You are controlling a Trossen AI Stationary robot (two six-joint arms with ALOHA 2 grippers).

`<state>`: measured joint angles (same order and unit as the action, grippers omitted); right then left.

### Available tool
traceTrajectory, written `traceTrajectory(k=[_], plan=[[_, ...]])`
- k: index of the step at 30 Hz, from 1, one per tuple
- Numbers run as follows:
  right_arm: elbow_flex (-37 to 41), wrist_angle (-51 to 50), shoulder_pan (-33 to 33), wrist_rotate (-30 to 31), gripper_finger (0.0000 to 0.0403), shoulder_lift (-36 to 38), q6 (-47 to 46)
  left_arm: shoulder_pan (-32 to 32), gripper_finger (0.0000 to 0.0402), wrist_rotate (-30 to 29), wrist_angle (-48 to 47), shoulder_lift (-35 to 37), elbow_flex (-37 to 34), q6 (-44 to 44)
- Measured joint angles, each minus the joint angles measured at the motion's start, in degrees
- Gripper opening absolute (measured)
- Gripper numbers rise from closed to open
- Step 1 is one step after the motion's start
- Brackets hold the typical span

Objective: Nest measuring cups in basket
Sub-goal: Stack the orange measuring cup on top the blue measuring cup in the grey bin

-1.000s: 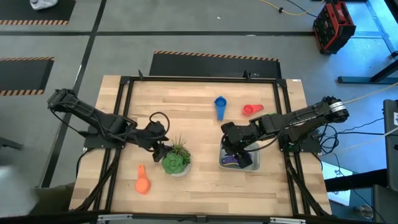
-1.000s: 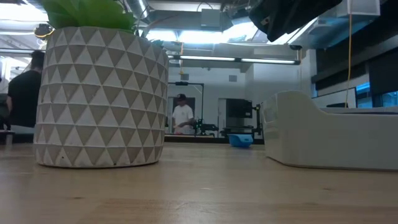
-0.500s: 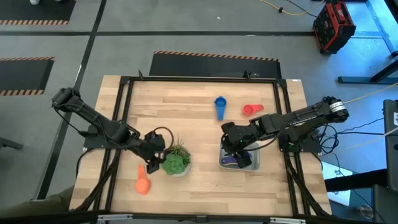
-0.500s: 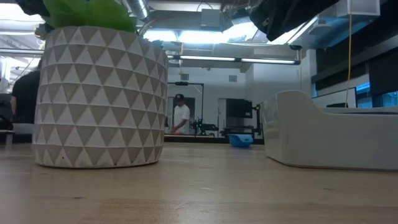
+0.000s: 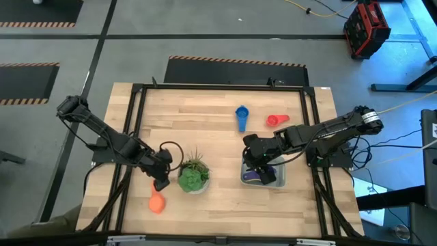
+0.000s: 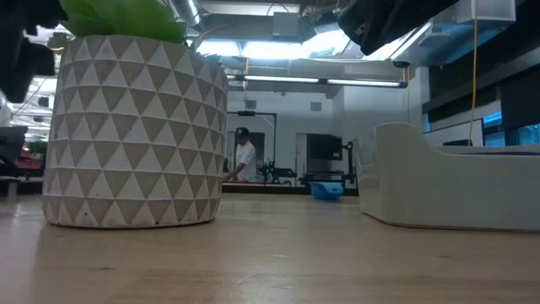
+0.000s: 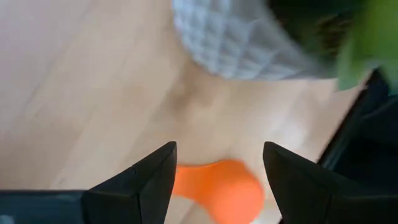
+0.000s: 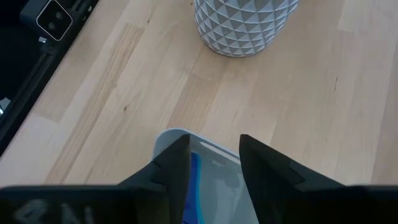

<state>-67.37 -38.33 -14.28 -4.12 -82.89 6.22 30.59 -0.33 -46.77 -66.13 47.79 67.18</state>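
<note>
Left gripper [image 5: 161,183] hung low over the pale wood-plank desk [image 5: 218,123], just beside the plant pot [image 5: 193,179], fingers [image 7: 149,180] spread wide and empty, straddling the smooth orange measuring cup [image 5: 156,202] from above without touching it. Orange cup had a round bowl and short handle and lay near the front left of the desk. Pot was white with a raised triangle pattern and spiky green leaves. Blue measuring cup [image 5: 241,116] and red measuring cup [image 5: 275,121] lay apart toward the far side of the desk. Right gripper [image 5: 258,162] sat over the translucent greyish basket [image 5: 272,182], which had rounded corners; fingers [image 8: 168,168] parted a little, holding nothing. Purple and blue plastic showed inside the basket. No readable writing anywhere.
</note>
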Motion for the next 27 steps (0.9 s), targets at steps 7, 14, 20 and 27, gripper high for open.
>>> traceTrajectory(k=[7, 14, 20, 27], plan=[[0.00, 0.00, 0.00, 0.00, 0.0142, 0.00, 0.02, 0.00, 0.0233, -0.17, -7.40, 0.00, 0.00, -1.45], [0.00, 0.00, 0.00, 0.00, 0.0142, 0.00, 0.02, 1.02, 0.0233, 0.51, -7.14, 0.00, 0.00, -11.00], [0.00, 0.01, 0.00, 0.00, 0.0142, 0.00, 0.02, 3.18, 0.0231, 4.33, -7.84, 0.02, -3.37, -12.13], [0.00, 0.69, 0.00, 0.00, 0.0142, 0.00, 0.02, 3.12, 0.0230, 7.47, -5.88, 0.02, -8.32, -12.64]])
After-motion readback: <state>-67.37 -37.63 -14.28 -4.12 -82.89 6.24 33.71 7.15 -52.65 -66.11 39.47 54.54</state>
